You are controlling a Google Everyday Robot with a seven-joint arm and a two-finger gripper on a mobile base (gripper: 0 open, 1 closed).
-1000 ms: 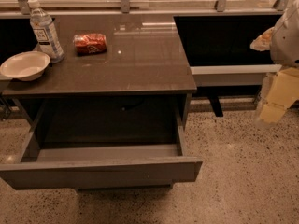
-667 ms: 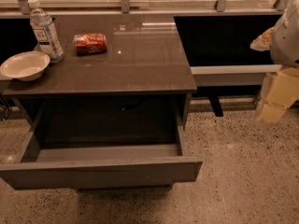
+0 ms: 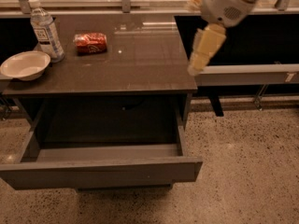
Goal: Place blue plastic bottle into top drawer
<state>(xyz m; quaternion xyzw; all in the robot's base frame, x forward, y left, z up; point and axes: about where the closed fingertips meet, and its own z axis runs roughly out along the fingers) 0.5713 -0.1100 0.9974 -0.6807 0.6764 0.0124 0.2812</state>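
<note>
1. The gripper (image 3: 195,67) hangs in the air at the right rear corner of the table (image 3: 140,66), just over its right edge. It points down and a little to the left.
2. The gripper shows as two cream-coloured fingers, spread wide open. Nothing is seen in it.
3. The white arm (image 3: 229,3) comes in from the upper right corner of the view.
4. The bottle (image 3: 46,31) stands upright at the rear left of the table top, with its white cap on. It is well apart from the gripper, on the opposite side of the table.
5. A white bowl (image 3: 24,65) sits just in front of the bottle, at the left edge of the table. I cannot tell if the two touch.
6. A red can (image 3: 91,43) lies on its side to the right of the bottle, near it but apart.
7. The drawer (image 3: 100,171) under the table top is pulled out toward the camera. Its inside is dark, and no object is seen in it.
8. To the right of the table a low grey bench (image 3: 247,73) stands over a speckled floor (image 3: 247,162).
</note>
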